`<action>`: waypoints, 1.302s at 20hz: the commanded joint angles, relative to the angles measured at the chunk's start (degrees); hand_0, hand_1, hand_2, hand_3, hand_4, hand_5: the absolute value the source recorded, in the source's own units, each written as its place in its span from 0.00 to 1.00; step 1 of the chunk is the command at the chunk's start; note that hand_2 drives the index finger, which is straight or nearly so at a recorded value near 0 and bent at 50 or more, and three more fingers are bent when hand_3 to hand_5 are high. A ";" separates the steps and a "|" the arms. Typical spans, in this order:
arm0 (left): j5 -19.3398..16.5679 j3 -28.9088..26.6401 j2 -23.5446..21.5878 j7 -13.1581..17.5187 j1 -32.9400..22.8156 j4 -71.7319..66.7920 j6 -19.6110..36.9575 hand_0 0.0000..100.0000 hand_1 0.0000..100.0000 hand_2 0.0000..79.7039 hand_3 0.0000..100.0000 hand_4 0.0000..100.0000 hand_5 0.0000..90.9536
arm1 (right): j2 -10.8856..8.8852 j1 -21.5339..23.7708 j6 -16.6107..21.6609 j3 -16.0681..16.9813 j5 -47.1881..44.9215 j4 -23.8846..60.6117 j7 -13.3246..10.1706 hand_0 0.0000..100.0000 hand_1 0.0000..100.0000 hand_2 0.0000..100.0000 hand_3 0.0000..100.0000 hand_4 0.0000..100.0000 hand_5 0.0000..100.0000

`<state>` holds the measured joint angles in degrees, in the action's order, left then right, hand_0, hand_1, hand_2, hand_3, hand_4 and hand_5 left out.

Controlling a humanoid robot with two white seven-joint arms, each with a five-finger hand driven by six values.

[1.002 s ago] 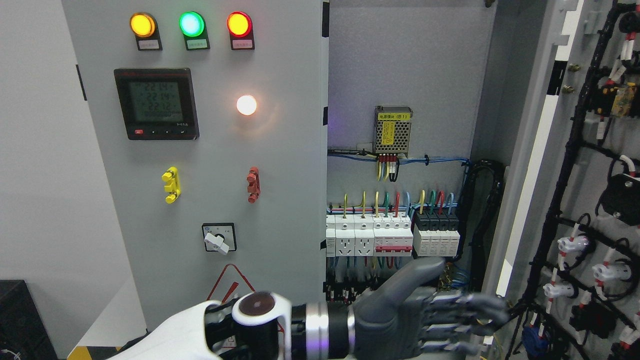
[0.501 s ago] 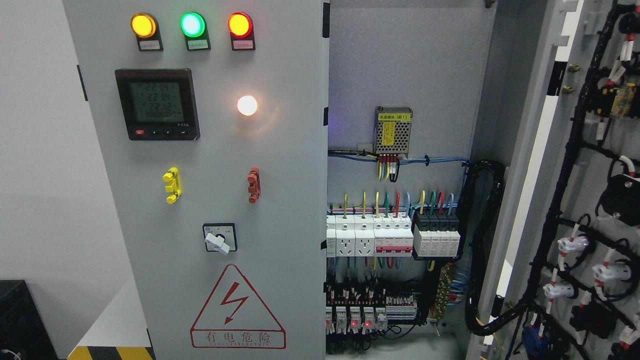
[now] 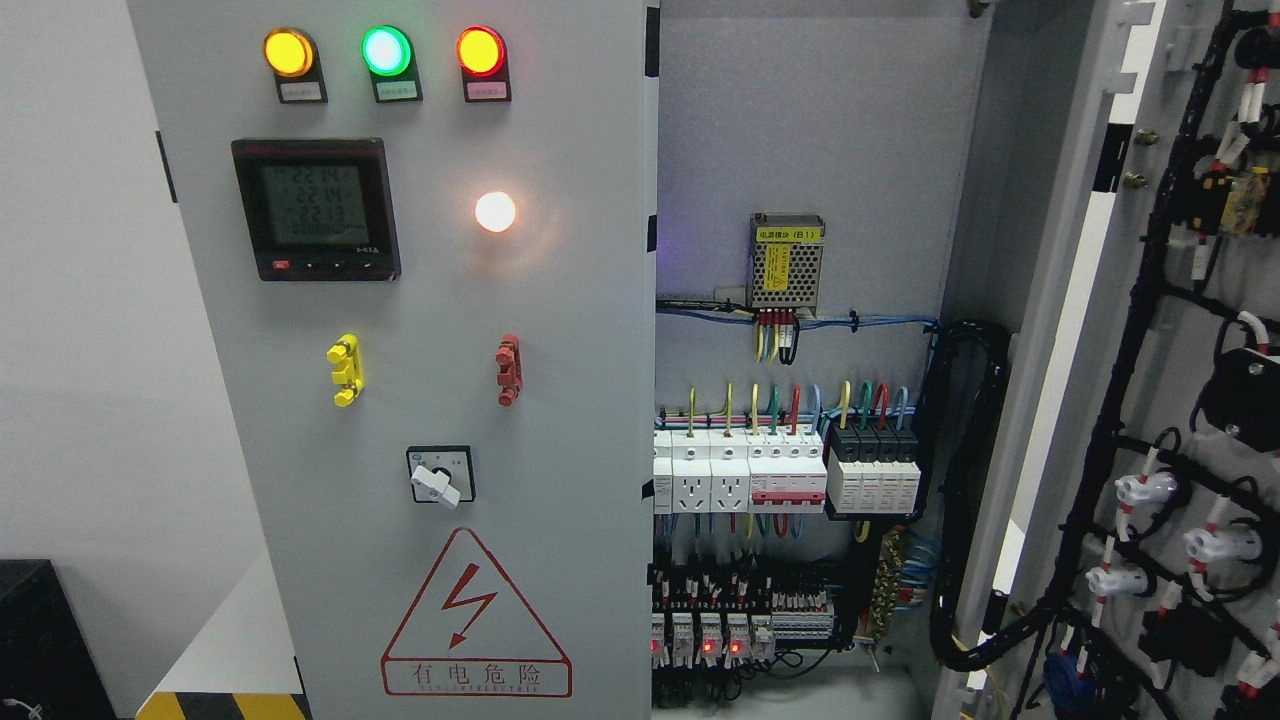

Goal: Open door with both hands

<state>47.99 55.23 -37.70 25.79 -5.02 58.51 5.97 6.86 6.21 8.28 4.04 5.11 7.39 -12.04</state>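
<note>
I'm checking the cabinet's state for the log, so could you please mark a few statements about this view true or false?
1. The right door stands swung open, showing the breakers inside. True.
2. A robot hand rests on the left door. False: no hand is in view.
3. The three top indicator lamps are all green. False: they are yellow, green and red.
4. The warning triangle sits below the rotary switch. True.
5. The meter display is dark. False: it shows digits.
</note>
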 commanded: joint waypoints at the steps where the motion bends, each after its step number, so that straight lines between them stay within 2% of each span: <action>1: -4.91 -10.66 28.10 -0.74 -2.46 -56.19 3.51 0.00 0.00 0.00 0.00 0.00 0.00 | 0.00 0.03 -0.02 0.00 -0.01 -0.01 -0.09 0.00 0.00 0.00 0.00 0.00 0.00; 3: -7.63 -15.74 31.28 -3.80 -2.54 -58.68 4.05 0.00 0.00 0.00 0.00 0.00 0.00 | 0.00 -0.06 -0.02 0.00 -0.01 -0.01 0.00 0.00 0.00 0.00 0.00 0.00 0.00; 4: -10.00 -20.55 31.81 -7.12 -2.72 -58.60 4.05 0.00 0.00 0.00 0.00 0.00 0.00 | 0.00 0.03 -0.02 0.00 -0.01 -0.01 0.00 0.00 0.00 0.00 0.00 0.00 0.00; 6: -18.59 -30.92 32.95 -12.76 -2.72 -58.51 3.87 0.00 0.00 0.00 0.00 0.00 0.00 | 0.00 0.03 -0.02 0.00 -0.01 -0.01 0.00 0.00 0.00 0.00 0.00 0.00 0.00; 9: -35.10 -46.74 35.59 -13.49 -2.72 -59.04 3.70 0.00 0.00 0.00 0.00 0.00 0.00 | 0.00 0.03 0.07 0.00 -0.01 -0.01 0.00 0.00 0.00 0.00 0.00 0.00 0.00; 11: -44.34 -55.37 36.82 -13.92 -2.72 -58.95 3.52 0.00 0.00 0.00 0.00 0.00 0.00 | 0.00 0.03 0.07 0.00 -0.01 -0.01 0.00 0.00 0.00 0.00 0.00 0.00 0.00; 15: -56.40 -68.56 38.84 -15.32 -2.89 -58.95 1.60 0.00 0.00 0.00 0.00 0.00 0.00 | 0.00 -0.15 0.07 -0.09 0.07 -0.01 0.00 0.00 0.00 0.00 0.00 0.00 0.00; 17: -57.74 -72.44 39.37 -16.91 -3.07 -58.69 -0.43 0.00 0.00 0.00 0.00 0.00 0.00 | 0.00 0.46 0.07 -0.17 -0.01 0.17 0.00 0.00 0.00 0.00 0.00 0.00 0.00; 21: -57.31 -76.85 39.55 -16.91 -3.16 -59.03 -1.23 0.00 0.00 0.00 0.00 0.00 0.00 | 0.00 2.14 0.16 -0.17 -0.10 2.35 0.00 0.00 0.00 0.00 0.00 0.00 0.00; 22: -57.31 -76.94 39.55 -16.91 -3.16 -59.04 -1.31 0.00 0.00 0.00 0.00 0.00 0.00 | -0.26 2.75 0.24 -0.35 -0.01 5.50 0.00 0.00 0.00 0.00 0.00 0.00 0.00; 26: -57.13 -77.03 39.72 -17.09 -3.07 -59.04 -1.31 0.00 0.00 0.00 0.00 0.00 0.00 | -0.88 11.26 0.25 -3.24 -0.01 30.96 0.00 0.00 0.00 0.00 0.00 0.00 0.00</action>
<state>-6.65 -5.15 -4.12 8.78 -8.05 5.59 4.85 6.63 10.95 8.54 3.28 5.09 13.60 -12.11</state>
